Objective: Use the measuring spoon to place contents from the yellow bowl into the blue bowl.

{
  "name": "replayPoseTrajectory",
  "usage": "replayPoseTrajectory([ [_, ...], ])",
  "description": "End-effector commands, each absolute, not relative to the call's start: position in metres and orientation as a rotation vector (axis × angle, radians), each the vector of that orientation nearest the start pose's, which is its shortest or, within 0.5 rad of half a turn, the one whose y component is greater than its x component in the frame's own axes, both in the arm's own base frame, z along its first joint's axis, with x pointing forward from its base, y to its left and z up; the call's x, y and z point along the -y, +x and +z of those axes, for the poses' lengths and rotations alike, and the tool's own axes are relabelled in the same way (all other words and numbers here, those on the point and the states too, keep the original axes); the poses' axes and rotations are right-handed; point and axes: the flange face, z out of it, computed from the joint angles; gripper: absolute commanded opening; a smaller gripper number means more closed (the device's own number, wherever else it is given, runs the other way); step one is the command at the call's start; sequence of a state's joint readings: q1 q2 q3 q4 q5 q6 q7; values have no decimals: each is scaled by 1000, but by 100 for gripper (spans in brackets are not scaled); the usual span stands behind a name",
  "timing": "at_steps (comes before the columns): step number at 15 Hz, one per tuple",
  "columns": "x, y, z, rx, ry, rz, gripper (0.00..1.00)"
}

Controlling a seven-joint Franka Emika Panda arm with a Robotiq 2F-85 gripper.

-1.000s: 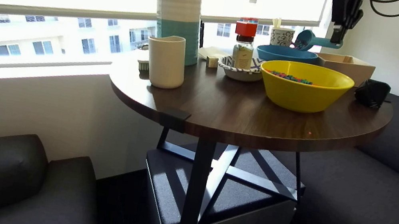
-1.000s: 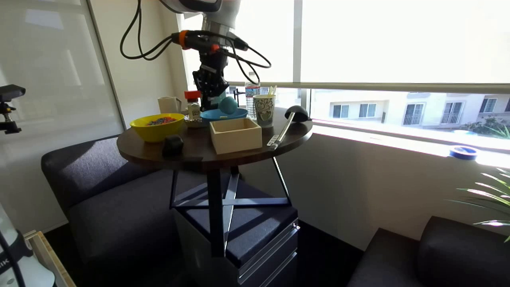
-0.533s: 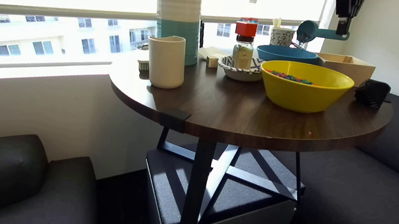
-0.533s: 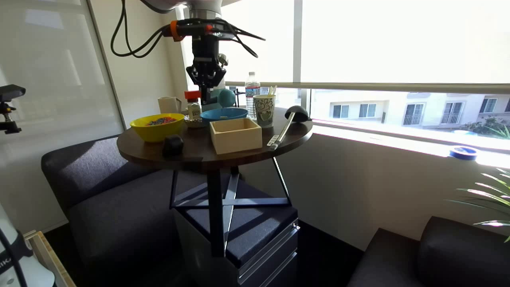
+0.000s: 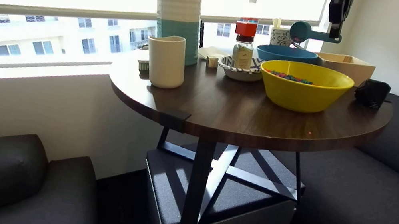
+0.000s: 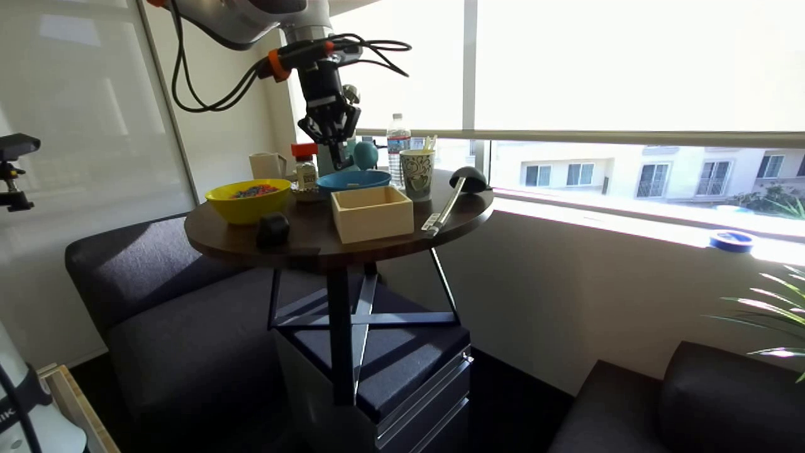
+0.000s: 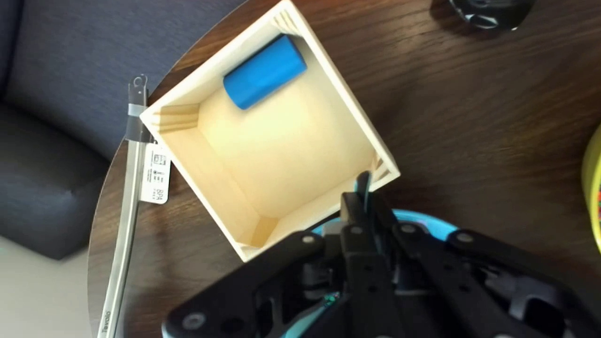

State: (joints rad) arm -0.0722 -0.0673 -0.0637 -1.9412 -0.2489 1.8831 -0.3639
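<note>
Since half a second ago, the teal measuring spoon [image 5: 303, 32] has shifted slightly sideways and dipped, the black gripper [image 5: 335, 31] has gone from upright to a lean, and the load that showed in the spoon's cup is out of sight in an exterior view. The gripper's fingers are clamped on the spoon's handle near its end. In both exterior views the cup hangs above the blue bowl [image 5: 286, 56]. Tipping out looks like the step in hand, perhaps nearly finished; whether the green specks [image 7: 331, 297] in the wrist view lie in spoon or bowl, I cannot tell. Next the spoon should be turned fully while kept inside the rim, since the open wooden box [image 6: 372, 221] stands just beside it; bead-like pieces [image 5: 291, 78] left in the yellow bowl [image 5: 299, 98] would allow another scoop.
</note>
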Motion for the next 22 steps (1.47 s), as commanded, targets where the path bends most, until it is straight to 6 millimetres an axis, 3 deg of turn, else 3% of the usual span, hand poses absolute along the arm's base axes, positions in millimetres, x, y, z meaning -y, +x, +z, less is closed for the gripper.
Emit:
replayPoseTrajectory([
  [1,80,523,513,635,-3408,14,2],
  [13,65,511,509,922,-3508,-73,2],
  [18,74,503,527,857,-3236,-97,2],
  [22,97,485,541,809,-3003,-20,2],
])
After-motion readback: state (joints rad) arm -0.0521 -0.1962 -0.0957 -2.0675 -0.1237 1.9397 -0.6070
